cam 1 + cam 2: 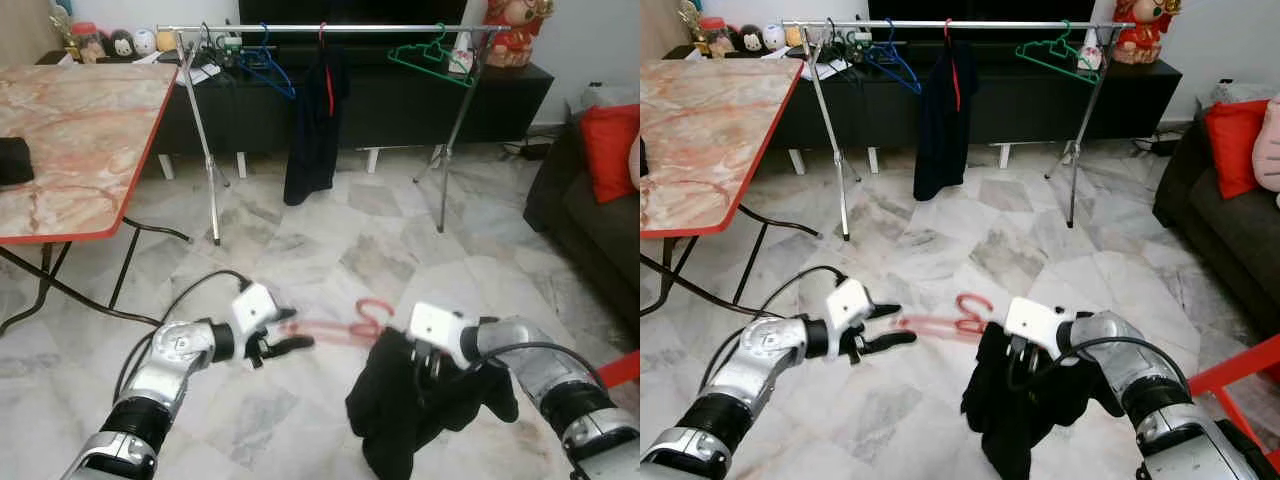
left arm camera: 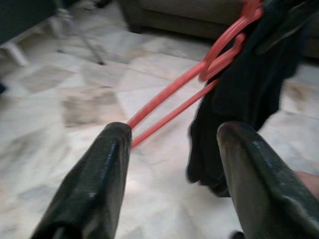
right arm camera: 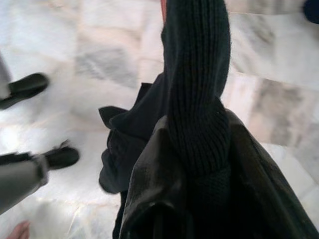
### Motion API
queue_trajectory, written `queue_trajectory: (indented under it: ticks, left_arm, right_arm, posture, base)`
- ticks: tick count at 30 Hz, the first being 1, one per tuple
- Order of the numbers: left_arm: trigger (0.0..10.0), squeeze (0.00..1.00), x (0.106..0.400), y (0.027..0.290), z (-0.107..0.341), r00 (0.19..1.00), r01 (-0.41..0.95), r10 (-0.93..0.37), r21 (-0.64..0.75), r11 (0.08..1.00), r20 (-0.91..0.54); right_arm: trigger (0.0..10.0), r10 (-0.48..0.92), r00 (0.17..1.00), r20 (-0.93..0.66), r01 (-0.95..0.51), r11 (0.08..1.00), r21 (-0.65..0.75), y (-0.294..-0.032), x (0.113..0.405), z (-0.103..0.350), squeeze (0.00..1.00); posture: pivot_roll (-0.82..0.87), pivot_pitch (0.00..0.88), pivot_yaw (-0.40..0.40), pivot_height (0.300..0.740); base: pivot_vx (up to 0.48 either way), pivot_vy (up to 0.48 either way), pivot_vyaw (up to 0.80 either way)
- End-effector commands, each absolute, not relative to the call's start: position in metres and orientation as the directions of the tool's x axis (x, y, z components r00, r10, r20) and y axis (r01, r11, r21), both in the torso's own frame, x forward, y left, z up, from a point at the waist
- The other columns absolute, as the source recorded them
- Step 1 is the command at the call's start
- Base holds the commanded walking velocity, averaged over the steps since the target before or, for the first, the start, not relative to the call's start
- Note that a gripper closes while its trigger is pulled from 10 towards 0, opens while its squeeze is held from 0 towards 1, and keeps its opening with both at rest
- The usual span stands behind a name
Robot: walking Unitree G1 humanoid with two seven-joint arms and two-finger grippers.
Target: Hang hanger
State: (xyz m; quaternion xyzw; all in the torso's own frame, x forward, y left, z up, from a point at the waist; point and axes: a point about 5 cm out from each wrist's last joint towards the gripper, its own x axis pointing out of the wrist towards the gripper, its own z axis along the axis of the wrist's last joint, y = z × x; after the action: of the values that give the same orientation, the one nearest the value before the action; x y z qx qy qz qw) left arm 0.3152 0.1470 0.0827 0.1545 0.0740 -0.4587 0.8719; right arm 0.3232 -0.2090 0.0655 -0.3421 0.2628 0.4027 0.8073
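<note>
1. Left eye view: the right gripper [image 1: 428, 362] is clamped on a black garment [image 1: 420, 415] that hangs on a red hanger [image 1: 350, 328], held low over the marble floor and well short of the clothes rail [image 1: 330, 27]. The left gripper [image 1: 283, 345] hovers just beside the hanger's blurred free end, fingers spread and holding nothing. The hold seems to be on cloth, not on plastic, so the hanger could slide out of the garment and drop.

2. Right eye view: on the rail, a dark jacket [image 1: 940, 110] hangs near the middle, a blue hanger [image 1: 890, 62] towards the marble-topped surface [image 1: 710, 130] and a green hanger [image 1: 1055, 52] towards the far end. The free gaps on the rail are modest; a careless lift could knock these off or tangle the hooks.

3. Left wrist view: both black fingers [image 2: 89, 189] stand wide apart, the hanger's thin red bars running away from just beyond one tip to the garment. The bars look smeared, so the hanger may be swinging; closing now could miss them or catch only one bar and twist the hanger.

4. Right wrist view: the gripper's fingers press on a ribbed fold of the garment. Knit fabric gives and slips; the weight hanging below could pull it free during the raise towards the rail.
</note>
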Motion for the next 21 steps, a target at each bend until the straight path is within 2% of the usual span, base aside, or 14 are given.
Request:
queue_trajectory:
  ticks: [1,2,5,6,7,10,15,21]
  left_arm:
    - [10.0,1.00,0.319,0.151,0.082,0.644,0.765,-0.724,0.224,0.604,-0.246]
    - [10.0,1.00,0.319,0.154,0.079,0.704,0.710,-0.672,0.247,0.660,-0.229]
    - [10.0,1.00,0.319,0.156,0.075,0.756,0.655,-0.621,0.241,0.716,-0.207]
    - [10.0,1.00,0.319,0.157,0.070,0.791,0.612,-0.576,0.238,0.754,-0.207]
    - [10.0,0.00,0.317,0.156,0.065,0.799,0.599,-0.558,0.231,0.766,-0.223]
    - [10.0,0.00,0.310,0.154,0.046,0.808,0.577,-0.512,0.215,0.788,-0.289]
    - [10.0,0.00,0.305,0.145,0.035,0.815,0.559,-0.498,0.172,0.812,-0.298]
    - [10.0,0.00,0.303,0.126,0.028,0.791,0.591,-0.523,0.178,0.787,-0.317]
  right_arm:
    - [0.0,0.450,0.621,-0.642,-0.768,0.510,-0.386,-0.209,0.335,0.079,0.00]
    - [0.0,0.404,0.673,-0.619,-0.716,0.566,-0.408,-0.211,0.340,0.082,0.00]
    - [0.0,0.371,0.715,-0.593,-0.668,0.612,-0.423,-0.212,0.345,0.087,0.00]
    - [0.0,0.361,0.750,-0.554,-0.628,0.653,-0.424,-0.210,0.350,0.093,0.00]
    - [0.0,0.378,0.756,-0.535,-0.626,0.658,-0.419,-0.207,0.352,0.096,0.00]
    - [0.0,0.424,0.758,-0.496,-0.634,0.657,-0.408,-0.196,0.356,0.106,0.00]
    - [0.0,0.479,0.760,-0.440,-0.645,0.643,-0.413,-0.183,0.361,0.121,0.00]
    - [0.0,0.560,0.717,-0.415,-0.697,0.564,-0.443,-0.165,0.361,0.143,0.00]
  posture:
    - [-0.09,0.000,-0.063,0.740]
    - [-0.09,0.000,-0.063,0.740]
    - [-0.09,0.000,-0.063,0.740]
    - [-0.09,0.000,-0.063,0.740]
    - [-0.09,0.000,-0.062,0.740]
    - [-0.09,0.000,-0.058,0.740]
    - [-0.09,0.000,-0.058,0.740]
    - [-0.10,0.000,-0.064,0.740]
  base:
    - [0.000,0.000,0.00]
    - [0.000,0.000,0.00]
    - [0.000,0.000,0.00]
    - [0.000,0.000,0.00]
    - [0.000,0.000,0.00]
    - [0.000,0.000,0.00]
    - [0.000,0.000,0.00]
    - [0.000,0.000,0.00]
